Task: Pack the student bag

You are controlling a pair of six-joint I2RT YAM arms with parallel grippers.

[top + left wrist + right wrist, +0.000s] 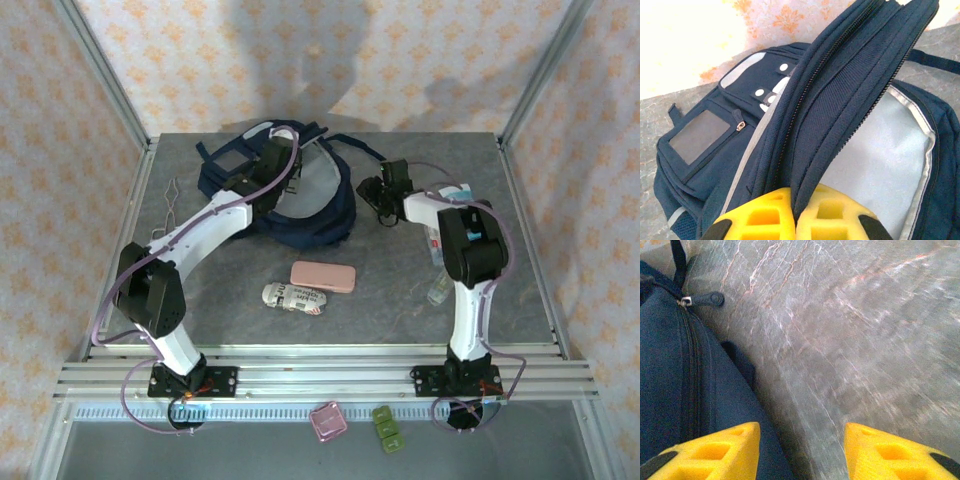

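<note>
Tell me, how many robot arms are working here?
2. The left arm stretches to the open backpack at the back; the right arm bends toward the backpack's right side. No others look hidden.

The left arm (205, 228) stretches forward with the left pincer (794, 207) clamped tight, while the right pincer (802, 450) gapes apart.

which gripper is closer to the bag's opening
Left. The left gripper pinches the bag by its flap at the opening; the right gripper hangs open by its right side, over the table.
</note>
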